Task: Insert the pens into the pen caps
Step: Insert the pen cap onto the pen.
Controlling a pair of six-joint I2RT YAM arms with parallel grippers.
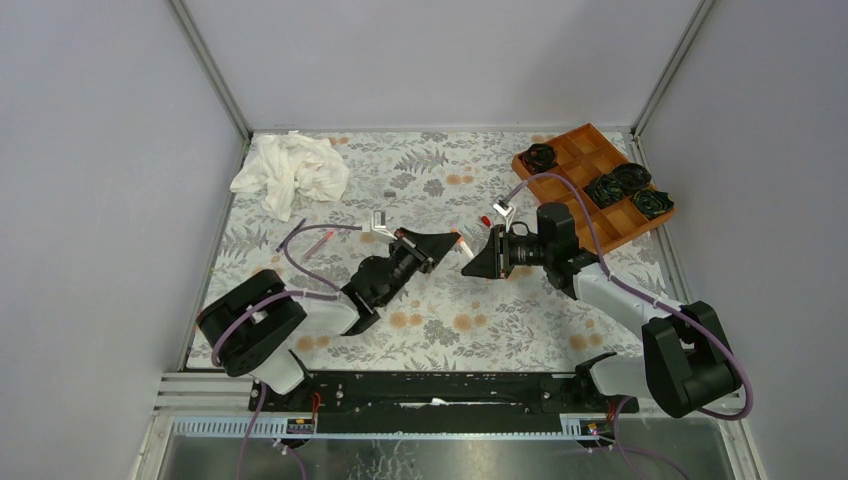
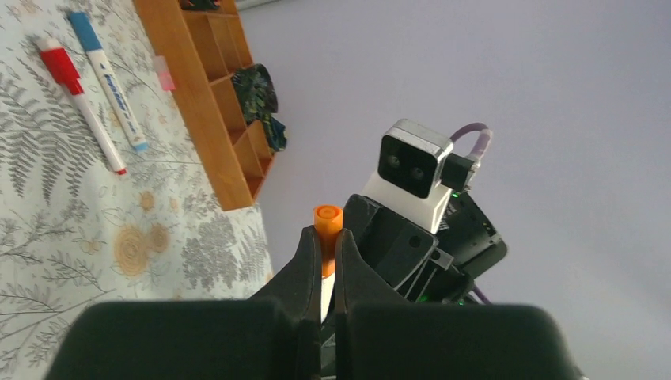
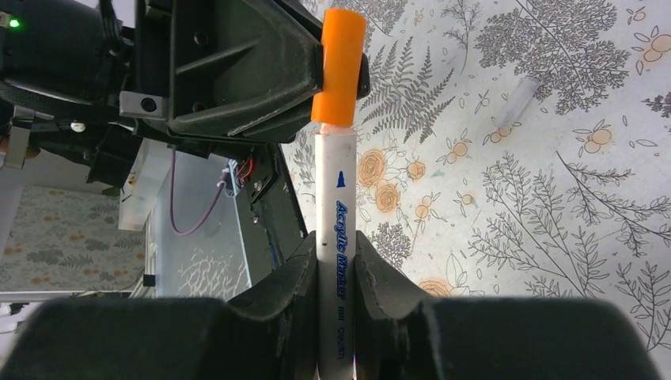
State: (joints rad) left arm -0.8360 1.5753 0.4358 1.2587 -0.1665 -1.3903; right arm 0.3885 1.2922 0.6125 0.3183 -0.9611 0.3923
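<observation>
Grey walls closed round a bench (image 1: 440, 330) under a flowered cloth. From above, the left pincer (image 1: 452, 243) and the right pincer (image 1: 467, 268) met tip to tip at mid-bench, with a white pen (image 1: 464, 252) bridging them. A wooden tray (image 1: 575, 150) lay beyond and to the right of the right pincer. A crumpled rag (image 1: 290, 172) lay well off behind the left one.

From the left wrist, the left pincer was clenched on an orange cap (image 2: 327, 222), whose top stood just clear of the fingertips. Far ahead and to its left, two capped pens (image 2: 99, 131) lay side by side on the cloth, with a loose pink cap (image 2: 164, 74) near them beside the tray.

From the right wrist, the right pincer gripped the pen's barrel, which pointed straight ahead into the orange cap's mouth. Cap and barrel looked in line. Whether the cap was fully home I could not tell.

To do the step well, I judged, the right arm should push along the barrel's own line while the left holds steady, both grips firm. Any sideways lean could cock the cap or let the barrel slip through the fingers.
</observation>
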